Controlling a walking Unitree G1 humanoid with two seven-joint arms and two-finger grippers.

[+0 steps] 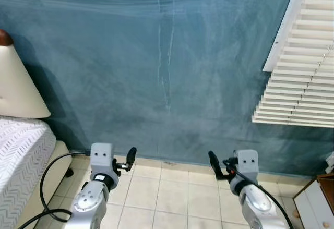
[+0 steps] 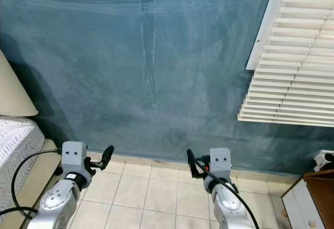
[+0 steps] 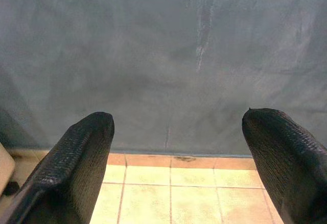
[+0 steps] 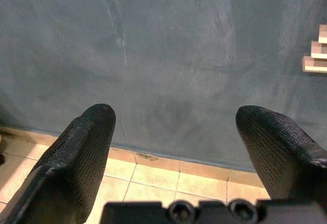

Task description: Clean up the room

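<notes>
Before the streaked blue-grey plaster wall (image 1: 167, 72), above cream floor tiles (image 1: 172, 197), the left tool (image 3: 176, 147) and right tool (image 4: 173, 142) both gape wide, empty; a white patterned bed (image 1: 21, 156) sits leftward.

A blue-green wall (image 1: 156, 67) fills the centre; white blinds (image 1: 302, 67) upper right; cream headboard (image 1: 18, 85) and white bed (image 1: 21, 156) left; pale floor tiles (image 1: 167, 192) below.

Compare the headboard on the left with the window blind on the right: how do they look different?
The cream padded headboard is smooth and solid; the white slatted window blind is made of many thin horizontal strips. The headboard stands at the head of the bed, while the blind hangs tilted off the wall. Both are pale against the blue-grey wall.
</notes>
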